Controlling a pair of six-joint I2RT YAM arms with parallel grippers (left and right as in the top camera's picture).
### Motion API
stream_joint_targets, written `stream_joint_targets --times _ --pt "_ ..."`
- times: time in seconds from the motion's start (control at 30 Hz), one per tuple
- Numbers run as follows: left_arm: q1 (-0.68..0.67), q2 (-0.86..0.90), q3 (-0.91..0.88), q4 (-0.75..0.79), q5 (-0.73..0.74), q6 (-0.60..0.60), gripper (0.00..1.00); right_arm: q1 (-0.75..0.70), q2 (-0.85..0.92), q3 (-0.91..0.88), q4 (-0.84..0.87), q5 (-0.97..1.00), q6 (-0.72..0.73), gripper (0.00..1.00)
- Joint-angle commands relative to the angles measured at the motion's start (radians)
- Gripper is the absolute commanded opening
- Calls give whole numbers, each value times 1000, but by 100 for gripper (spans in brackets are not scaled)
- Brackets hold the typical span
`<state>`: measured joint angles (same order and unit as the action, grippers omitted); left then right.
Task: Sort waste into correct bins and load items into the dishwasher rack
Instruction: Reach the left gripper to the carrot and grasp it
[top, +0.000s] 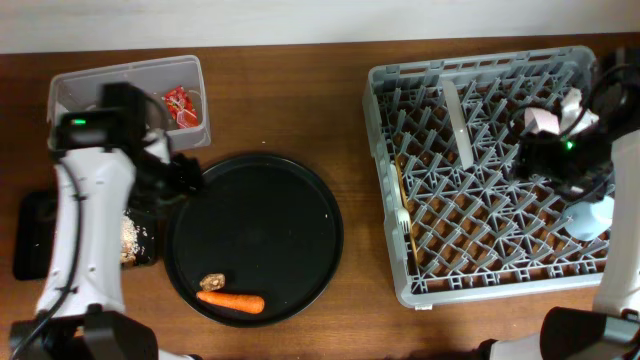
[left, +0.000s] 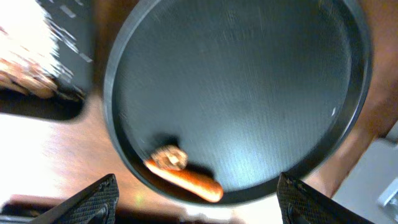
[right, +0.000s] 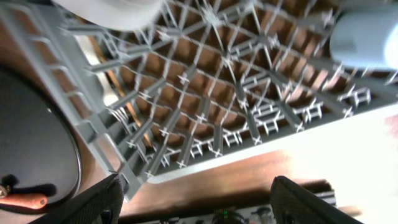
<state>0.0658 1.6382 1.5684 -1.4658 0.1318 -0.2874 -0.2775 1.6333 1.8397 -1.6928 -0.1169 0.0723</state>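
Overhead, I am holding my left gripper (left: 198, 198) above the 10 o'clock rim of the round black serving tray (top: 300, 200). Its jaws are standing wide apart and gripping nothing. An orange carrot (top: 232, 302) is lying at 6 o'clock on that tray, and a small brown lump (top: 212, 283) is sitting just beside it at 11 o'clock.

At 10 o'clock from the serving tray, the clear tub (top: 125, 70) is holding the red wrapper (top: 182, 105). At 9 o'clock, the shallow black tray (top: 35, 240) is carrying pale rice-like crumbs (top: 128, 240), and my left arm is partly covering it.

My right gripper (right: 196, 193) is hanging over the 3 o'clock side of the dishwasher rack (top: 480, 285). Its jaws are also spreading wide, with nothing between them.

Inside the rack, the white plate (top: 460, 125) is standing on edge toward 12 o'clock. The light-blue cup (top: 590, 215) is resting near 4 o'clock, and the pinkish bowl (top: 545, 120) is showing partly from under my arm at 2 o'clock.
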Motion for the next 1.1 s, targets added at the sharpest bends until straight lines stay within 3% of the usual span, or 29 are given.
stream_joint_targets --times 0.0,0.07,0.17,0.3,0.47,0.63,0.67,0.8,1.07 --pt "-106 -8 -83 -2 9 -146 81 -33 -52 -140 7 -22 -13 79" --pt "-183 -43 -142 0 2 -198 81 -38 -189 -365 116 -22 -12 80" --pt "-220 -109 -196 27 2 -266 81 -37 -319 -535 228 -37 -12 98" --pt "-253 -258 -330 100 2 -401 81 -37 -436 -646 291 -90 -13 99" --pt "-258 -391 -520 189 2 -560 87 -37 -437 -650 295 -94 -13 99" --pt "-284 -404 -696 300 68 -678 87 -37 -429 -650 300 -109 -13 99" --pt "-292 -404 -726 322 84 -715 92 -37 -429 -650 300 -108 -13 99" --pt "-313 -404 -853 435 90 -899 93 -37 -429 -650 299 -109 -13 99" --pt "-313 -404 -977 585 33 -914 93 -37 -429 -650 299 -109 -13 99"
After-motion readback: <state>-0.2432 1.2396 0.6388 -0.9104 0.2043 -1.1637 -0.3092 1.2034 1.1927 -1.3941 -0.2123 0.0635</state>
